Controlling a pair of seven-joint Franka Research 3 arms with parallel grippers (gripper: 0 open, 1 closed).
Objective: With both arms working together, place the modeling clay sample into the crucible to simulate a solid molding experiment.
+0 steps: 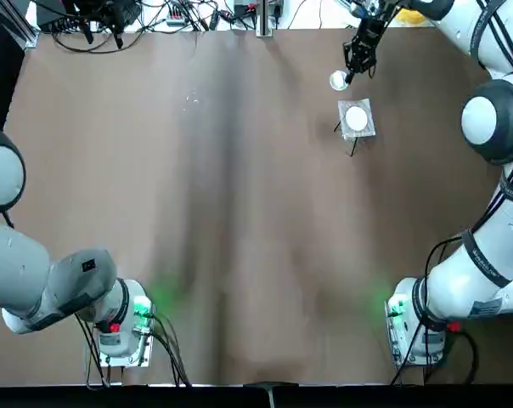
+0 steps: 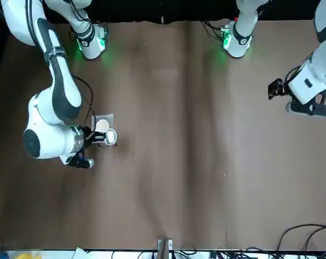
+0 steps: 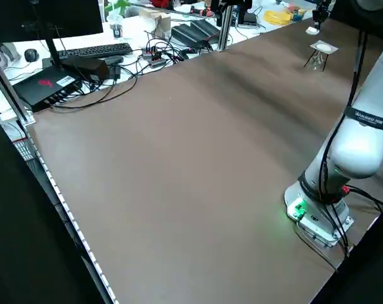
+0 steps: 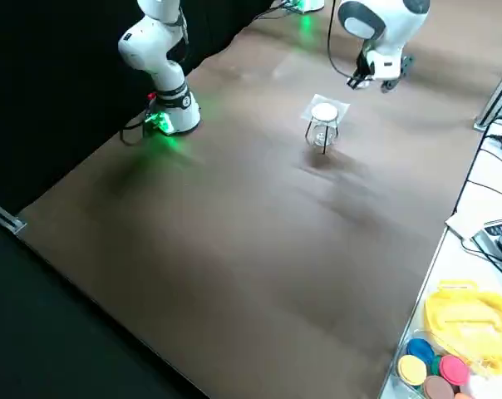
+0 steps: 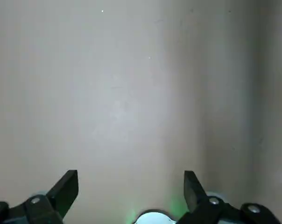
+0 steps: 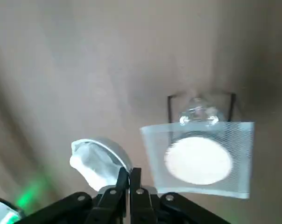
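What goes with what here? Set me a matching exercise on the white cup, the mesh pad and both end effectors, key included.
Things:
1. small white glossy ceramic crucible
2. square grey mesh pad with a pale disc
3. left end effector
4. right end effector

States:
A. open above the brown table
B. shut on a rim
C. sits on a thin wire stand
D. gripped at its edge

Pairs: 1-D, 2-C, 3-A, 4-B
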